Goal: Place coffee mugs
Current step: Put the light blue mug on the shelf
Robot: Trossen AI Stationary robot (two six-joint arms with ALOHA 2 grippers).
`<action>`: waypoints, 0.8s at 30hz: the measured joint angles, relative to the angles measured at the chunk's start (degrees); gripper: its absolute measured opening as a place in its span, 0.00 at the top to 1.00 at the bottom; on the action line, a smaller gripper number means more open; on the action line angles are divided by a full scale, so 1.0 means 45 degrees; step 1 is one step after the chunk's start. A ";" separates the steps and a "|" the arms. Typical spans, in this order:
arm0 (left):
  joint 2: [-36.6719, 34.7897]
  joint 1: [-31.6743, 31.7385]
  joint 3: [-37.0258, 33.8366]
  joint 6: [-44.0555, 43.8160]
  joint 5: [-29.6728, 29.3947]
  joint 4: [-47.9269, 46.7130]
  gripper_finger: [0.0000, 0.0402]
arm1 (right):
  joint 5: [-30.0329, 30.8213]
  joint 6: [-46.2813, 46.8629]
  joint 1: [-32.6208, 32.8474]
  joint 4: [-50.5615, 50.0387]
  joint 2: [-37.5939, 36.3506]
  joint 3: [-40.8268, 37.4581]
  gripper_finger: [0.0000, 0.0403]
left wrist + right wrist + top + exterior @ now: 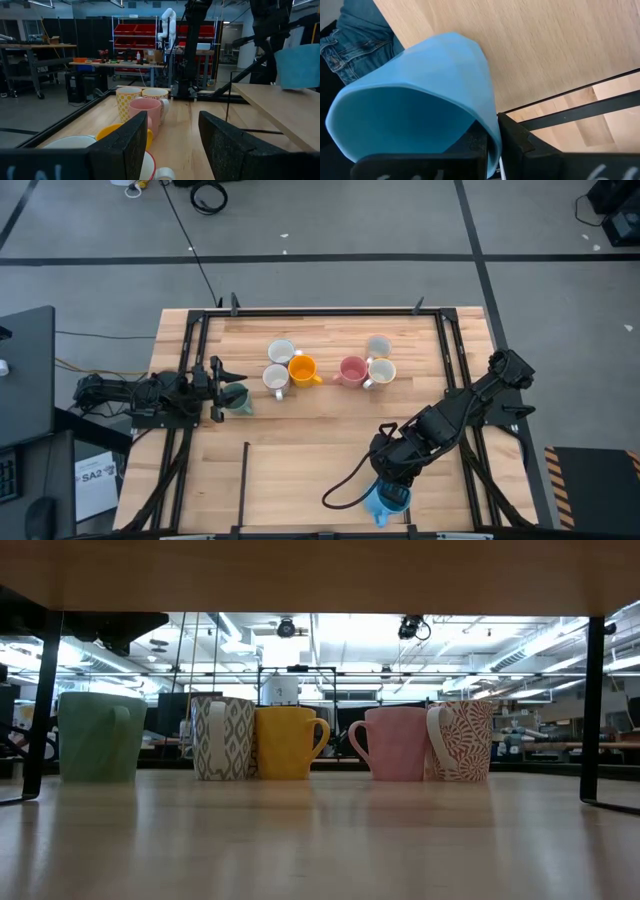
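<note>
High view first: nearest the desk's front edge, we see the right gripper pinching the rim of the blue mug, which sits at or over that edge. Our right wrist view shows the blue wall clamped between the two fingers, with the wooden desk behind it and denim-clad legs of a person beyond the edge.

Farther back, on the left side, we find the left gripper held well above the desk with its fingers spread, the dark green mug below its tips.

Beyond that, across the middle of the desk, stand two clusters. In one, the orange mug is pressed against a white mug, with another white mug just behind. In the other, the pink mug touches a cream mug, and a further pale mug stands behind them.
</note>
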 joint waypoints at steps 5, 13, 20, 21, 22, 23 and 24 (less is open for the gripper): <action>-0.0002 -0.0001 0.0000 0.0000 0.0000 0.0000 0.54 | -0.0001 0.0004 0.0000 0.0016 0.0000 -0.0010 0.89; -0.0002 -0.0002 0.0000 0.0000 0.0000 0.0000 0.54 | -0.0019 0.0004 0.0000 0.0053 0.0001 -0.0015 0.88; 0.0000 0.0000 0.0000 0.0000 0.0000 0.0000 0.54 | -0.0028 0.0029 -0.0015 0.0067 0.0001 -0.0019 0.88; 0.0000 0.0000 0.0000 0.0000 0.0000 0.0000 0.54 | -0.0026 0.0089 -0.0019 0.0068 0.0001 -0.0022 0.87; -0.0001 -0.0001 0.0000 0.0000 0.0000 0.0000 0.54 | -0.0028 0.0136 -0.0024 0.0070 0.0007 -0.0024 0.87; 0.0002 -0.0002 0.0000 0.0000 0.0000 0.0000 0.54 | -0.0024 0.0157 -0.0024 0.0073 0.0010 -0.0024 0.86; 0.0003 0.0003 0.0000 0.0000 0.0000 0.0000 0.54 | -0.0024 0.0194 -0.0034 0.0073 0.0010 -0.0024 0.85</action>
